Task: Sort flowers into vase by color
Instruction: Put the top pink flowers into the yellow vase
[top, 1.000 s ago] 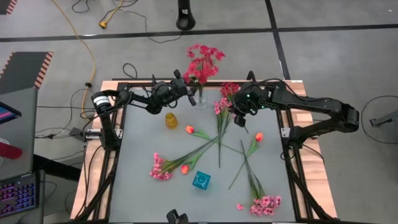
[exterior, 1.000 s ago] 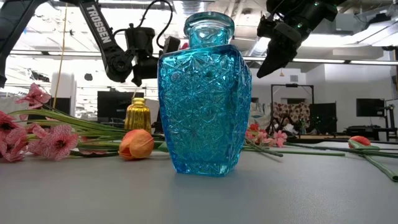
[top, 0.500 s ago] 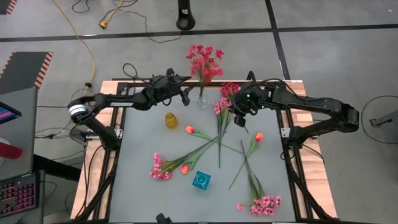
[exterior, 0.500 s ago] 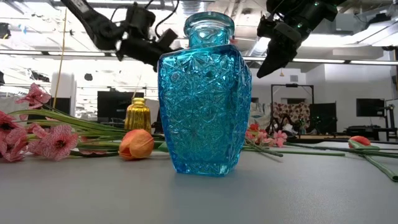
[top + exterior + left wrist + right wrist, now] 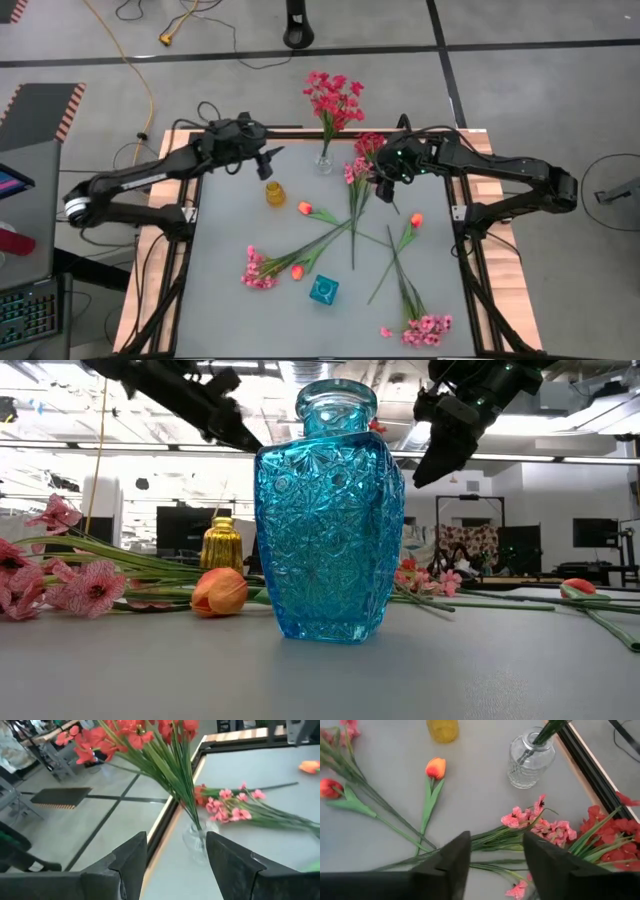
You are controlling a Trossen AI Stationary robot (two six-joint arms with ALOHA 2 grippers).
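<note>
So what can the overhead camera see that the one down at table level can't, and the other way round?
Only the overhead view shows the clear vase with the dark-red spray standing in it at the table's far edge, the pink spray at the near right, and both arms whole, with the left tool and right tool open. Only the table-level view shows the room behind and the cut pattern of the blue vase. Both show the blue vase, the yellow vase and an orange tulip.

Blue vase [image 5: 329, 510]: glossy cut glass. Tabletop [image 5: 230, 235]: matt grey. Fingers [image 5: 227, 865]: matt black.
</note>
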